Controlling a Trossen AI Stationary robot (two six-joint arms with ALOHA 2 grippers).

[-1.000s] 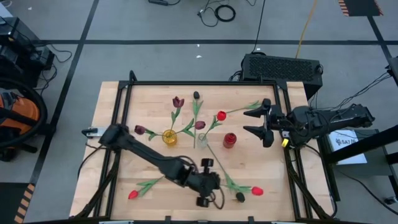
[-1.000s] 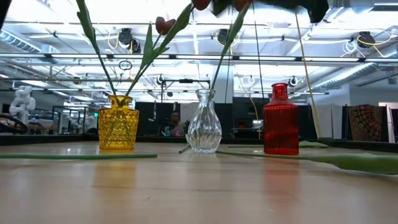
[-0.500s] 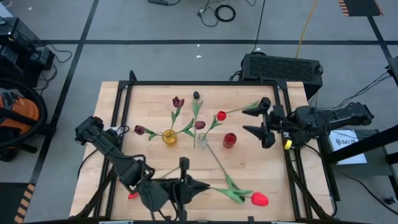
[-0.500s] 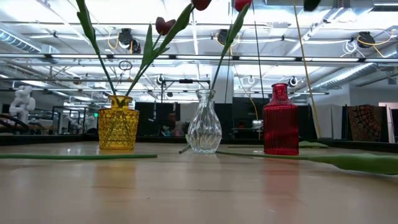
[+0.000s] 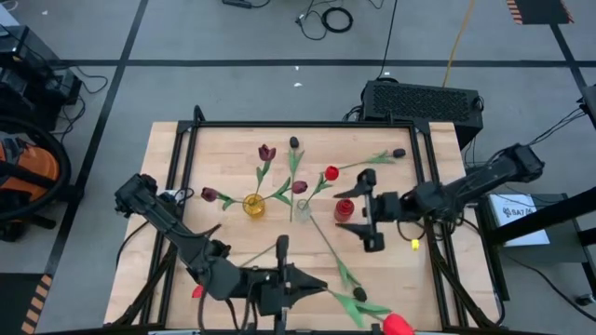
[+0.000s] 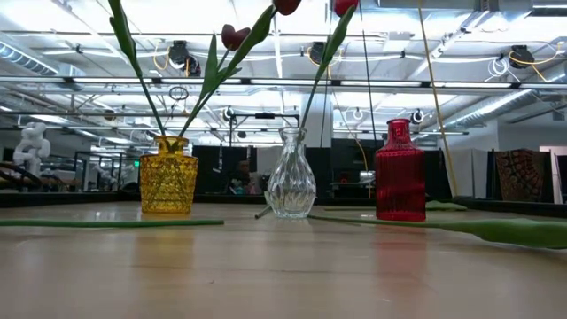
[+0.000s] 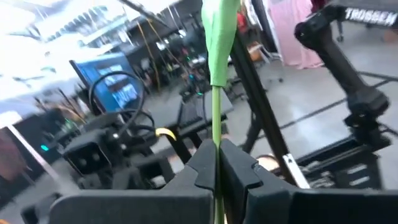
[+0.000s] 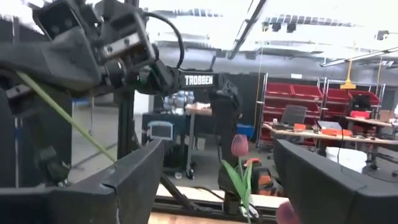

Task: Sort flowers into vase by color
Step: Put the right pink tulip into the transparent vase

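So, my left gripper (image 5: pixel 296 282) pinching red flower (image 5: pixel 396 324) stem, right gripper (image 5: pixel 366 210) fingers spread. Some flowers in yellow vase (image 5: pixel 253 206) and clear vase (image 5: pixel 302 210) (others still lie on table (image 5: pixel 168 167)).

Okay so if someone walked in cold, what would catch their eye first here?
Probably the left gripper near the table's front edge, shut on the green stem of a red tulip. Next, the row of three vases mid-table: yellow vase, clear vase, red vase. The open right gripper hovers beside the red vase.
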